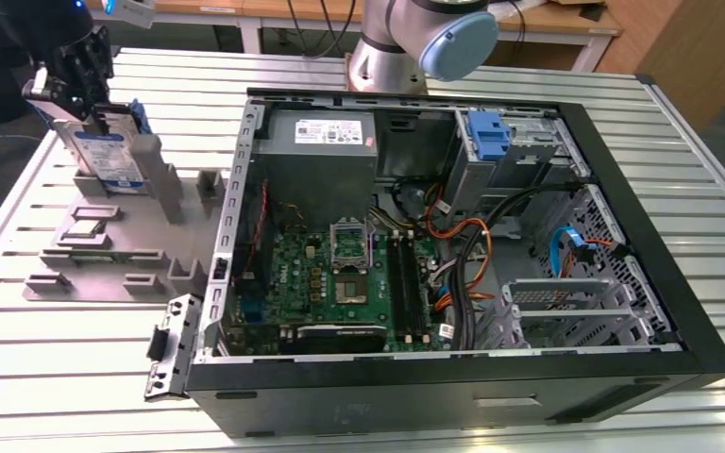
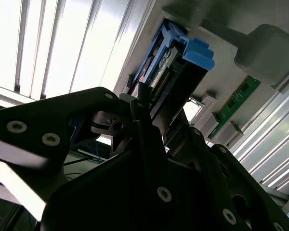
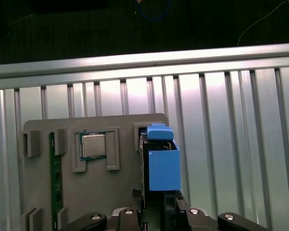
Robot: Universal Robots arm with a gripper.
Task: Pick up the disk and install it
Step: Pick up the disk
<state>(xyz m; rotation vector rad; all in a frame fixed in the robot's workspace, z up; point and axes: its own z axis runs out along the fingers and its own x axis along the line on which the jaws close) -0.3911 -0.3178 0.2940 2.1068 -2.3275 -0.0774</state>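
The disk (image 1: 105, 151), a silver drive with a blue-and-white label in a blue carrier, stands on edge in a slot of the grey holder tray (image 1: 110, 257) at the exterior view's left. My gripper (image 1: 75, 109) comes down onto its upper end, with a finger on each side of it. In the first wrist view the disk (image 3: 163, 163) rises between the black fingers (image 3: 136, 198) of the gripper (image 3: 156, 199), over the holder tray (image 3: 120, 187). The second wrist view shows the disk (image 2: 178, 72) edge-on past the gripper (image 2: 149, 110).
The open computer case (image 1: 463, 377) lies to the exterior view's right of the tray, with a grey power supply (image 1: 318, 142), motherboard (image 1: 337, 274) and a blue bracket (image 1: 489, 132) at the drive bay. A processor (image 3: 93, 145) and memory stick (image 3: 53, 183) sit in the tray. The arm's base (image 1: 395, 52) stands behind the case.
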